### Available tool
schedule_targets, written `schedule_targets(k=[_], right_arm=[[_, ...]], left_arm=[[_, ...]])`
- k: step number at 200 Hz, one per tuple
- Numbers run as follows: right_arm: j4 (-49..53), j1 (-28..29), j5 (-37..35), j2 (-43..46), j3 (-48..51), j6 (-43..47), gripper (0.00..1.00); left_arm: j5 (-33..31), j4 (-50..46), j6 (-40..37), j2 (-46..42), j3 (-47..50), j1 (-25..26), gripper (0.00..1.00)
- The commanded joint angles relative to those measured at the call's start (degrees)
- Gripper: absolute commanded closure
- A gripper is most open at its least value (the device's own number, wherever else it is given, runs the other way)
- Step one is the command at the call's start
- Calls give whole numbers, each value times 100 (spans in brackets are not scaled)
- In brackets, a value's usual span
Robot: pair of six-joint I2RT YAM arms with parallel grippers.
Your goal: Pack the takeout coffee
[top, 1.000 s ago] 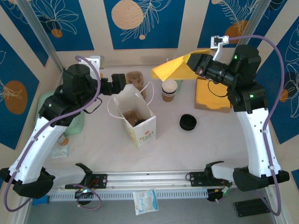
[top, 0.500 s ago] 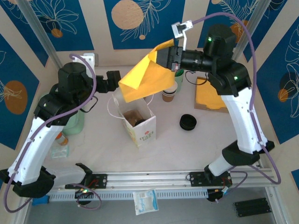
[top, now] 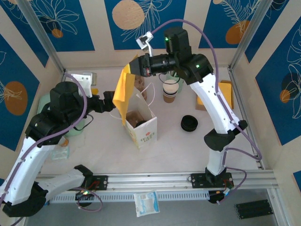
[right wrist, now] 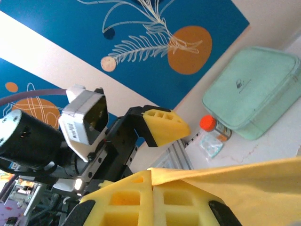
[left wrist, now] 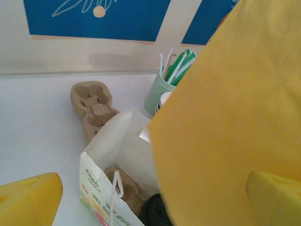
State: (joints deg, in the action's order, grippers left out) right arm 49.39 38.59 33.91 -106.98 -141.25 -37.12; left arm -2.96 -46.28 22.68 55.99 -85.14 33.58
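While my right gripper (top: 131, 69) pinches a yellow napkin (top: 123, 92) above the white paper bag (top: 143, 131), my left gripper (top: 113, 100) gapes wide just left of it; the takeout coffee (left wrist: 151, 214) sits inside the bag.

The sheet (top: 121, 94) was plain yellow. The paper bag (top: 143, 129) was white with red and green print on its side. The wall panels (top: 141, 21) were deep blue with cream leaf drawings and orange discs. A loose lid (top: 189, 123) was black on the white tabletop (top: 178, 146). The left gripper (left wrist: 153, 193) had yellow fingers (left wrist: 28, 200). The cup carrier (left wrist: 91, 106) was brown.
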Motion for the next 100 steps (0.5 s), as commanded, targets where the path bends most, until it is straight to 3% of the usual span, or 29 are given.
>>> schedule_targets(k=[1, 100], right_arm=[[155, 74, 176, 50, 6, 203, 100], [433, -231, 282, -122, 137, 418, 100]], left_arm=[[366, 12, 119, 23, 179, -41, 1], [795, 207, 158, 276, 399, -28, 1]])
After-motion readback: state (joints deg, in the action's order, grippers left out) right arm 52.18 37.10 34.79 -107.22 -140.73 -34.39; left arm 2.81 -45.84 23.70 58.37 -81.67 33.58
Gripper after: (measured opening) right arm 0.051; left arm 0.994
